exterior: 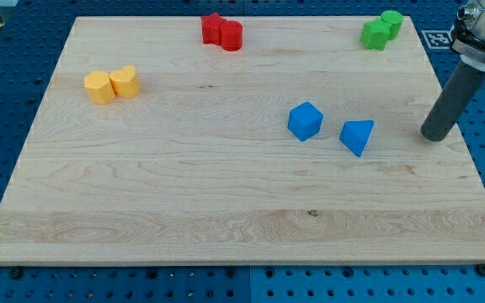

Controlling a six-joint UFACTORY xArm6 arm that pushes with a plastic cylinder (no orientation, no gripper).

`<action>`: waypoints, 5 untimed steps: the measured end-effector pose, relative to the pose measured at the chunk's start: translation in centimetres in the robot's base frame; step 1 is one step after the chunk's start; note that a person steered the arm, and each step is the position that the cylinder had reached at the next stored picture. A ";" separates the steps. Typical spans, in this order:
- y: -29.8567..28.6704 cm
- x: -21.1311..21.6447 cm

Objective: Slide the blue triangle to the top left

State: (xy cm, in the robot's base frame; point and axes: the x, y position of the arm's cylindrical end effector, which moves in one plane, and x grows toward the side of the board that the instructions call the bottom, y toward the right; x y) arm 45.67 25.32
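The blue triangle (357, 136) lies on the wooden board (183, 194), right of centre. A blue cube (305, 121) sits just to its left, a small gap between them. My tip (433, 135) rests on the board near its right edge, to the right of the blue triangle and apart from it, at about the same height in the view. The rod leans up toward the view's top right.
Two yellow blocks (112, 84) touch each other at the upper left. A red star and a red cylinder (222, 32) sit together at the top centre. Two green blocks (381, 29) sit at the top right.
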 end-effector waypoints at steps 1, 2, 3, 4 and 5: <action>-2.4 0.4; -4.7 1.1; -6.6 1.1; -8.5 1.1; -10.8 0.8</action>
State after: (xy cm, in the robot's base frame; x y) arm 46.45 14.52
